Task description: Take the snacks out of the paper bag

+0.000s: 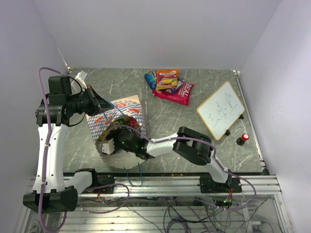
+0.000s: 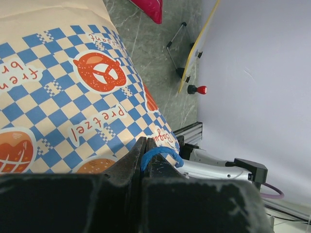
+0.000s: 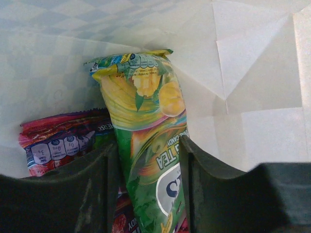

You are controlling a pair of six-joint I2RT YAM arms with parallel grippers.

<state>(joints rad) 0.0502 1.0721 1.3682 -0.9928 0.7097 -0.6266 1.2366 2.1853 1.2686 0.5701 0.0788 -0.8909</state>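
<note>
Largest item, cream paper bag with blue-and-white checkered band (image 1: 124, 112), lies on side left of centre, long axis near-far, mouth toward arm bases. Outside it, far centre: colourful snack pile (image 1: 169, 85).

Right wrist view shows interior. There, green tea-candy packet (image 3: 146, 107) lies lengthwise, end toward bag bottom, pink packet (image 3: 53, 141) beside it.

Fingers of right gripper (image 3: 148, 150) narrowly parted, closing on green packet's sides. Fingers of left gripper (image 2: 142, 145) closed, pinching thin blue cord handle (image 2: 163, 153).

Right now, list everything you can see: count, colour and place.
paper bag: 1, cream with blue checks, left-centre of table
blue cord handles: 2, blue, at bag's edge
green packet: 1, green-yellow, inside bag
pink packet: 1, pink-red, inside bag
snack pile: several, crimson, orange, blue, far centre
whiteboard: 1, white, right side
red-topped knob: 1, red-black, beside whiteboard
table: 1, grey-green
left pincer: 1, black, shut on blue cord handle
right pincer: 1, black, in bag, closing on green packet
</note>
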